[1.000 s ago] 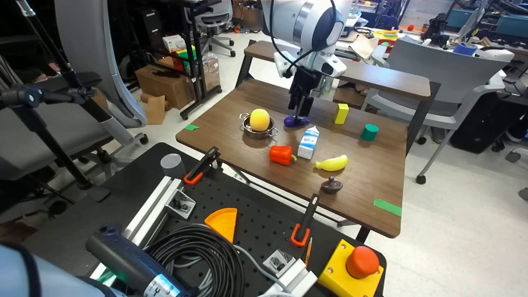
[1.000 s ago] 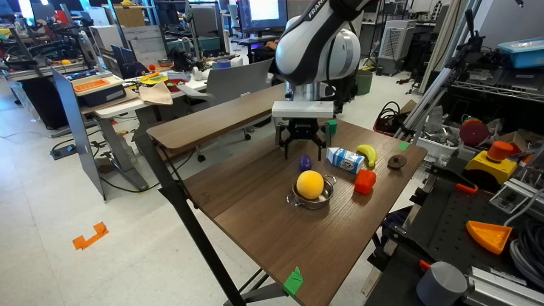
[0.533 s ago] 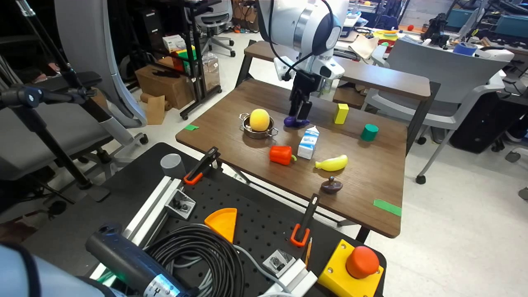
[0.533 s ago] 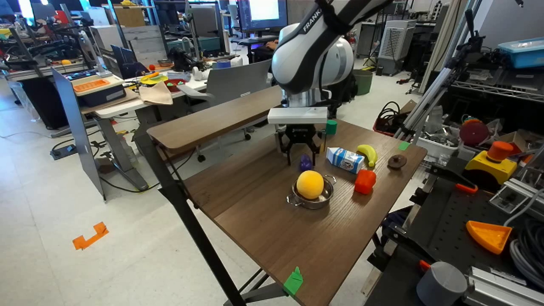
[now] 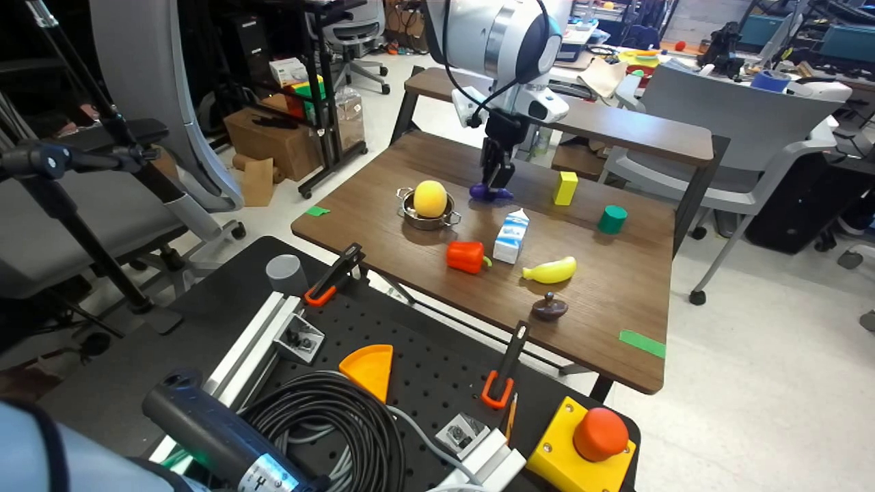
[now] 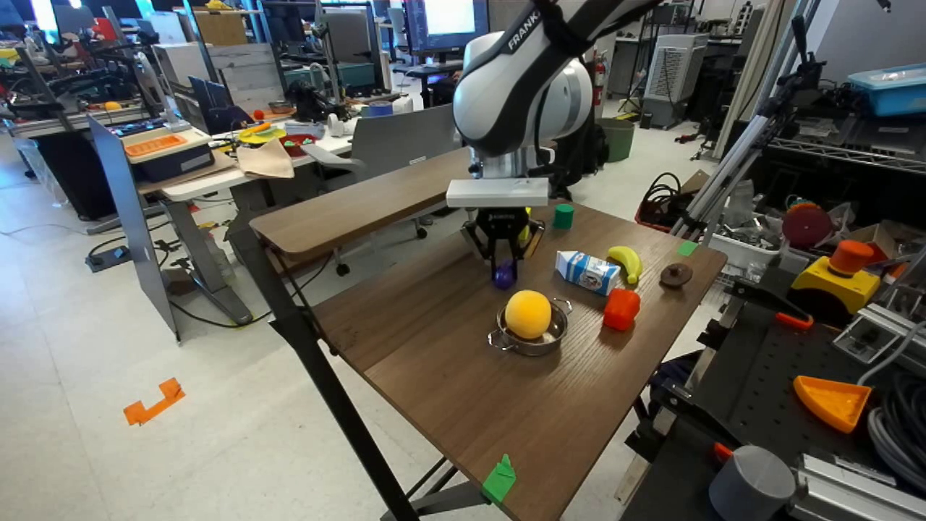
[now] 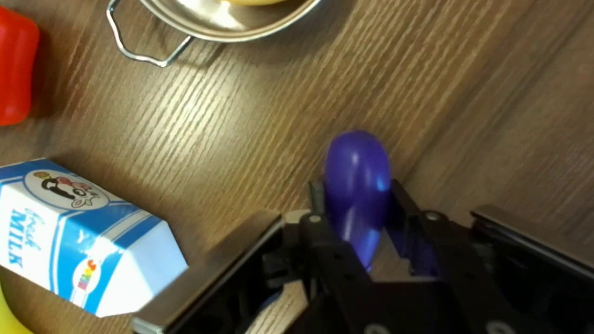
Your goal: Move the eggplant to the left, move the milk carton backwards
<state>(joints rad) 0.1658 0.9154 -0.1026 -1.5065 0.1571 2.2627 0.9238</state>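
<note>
The purple eggplant (image 7: 356,162) is between the fingers of my gripper (image 7: 357,188), a finger pressed to each side; its narrow end points back toward the palm. Both exterior views show the eggplant (image 5: 481,193) (image 6: 504,278) right under the gripper (image 6: 504,268), at or very near table height; whether it touches the wood I cannot tell. The blue-and-white milk carton (image 7: 79,236) lies on its side, apart from the gripper, its peaked end toward the gripper in the wrist view. It also shows in both exterior views, as the carton (image 5: 510,237) (image 6: 587,272) on the tabletop.
Close by stands a small steel pot (image 5: 418,224) holding a yellow ball (image 5: 431,198). A red pepper (image 5: 465,257), a banana (image 5: 551,271) and a dark brown toy (image 5: 549,309) surround the carton. A yellow block (image 5: 565,188) and green cylinder (image 5: 612,219) stand farther along. A raised shelf (image 5: 636,133) runs behind.
My gripper has come down over the eggplant and its jaws have closed on it. The eggplant has shifted a little away from the milk carton. The other objects have not moved.
</note>
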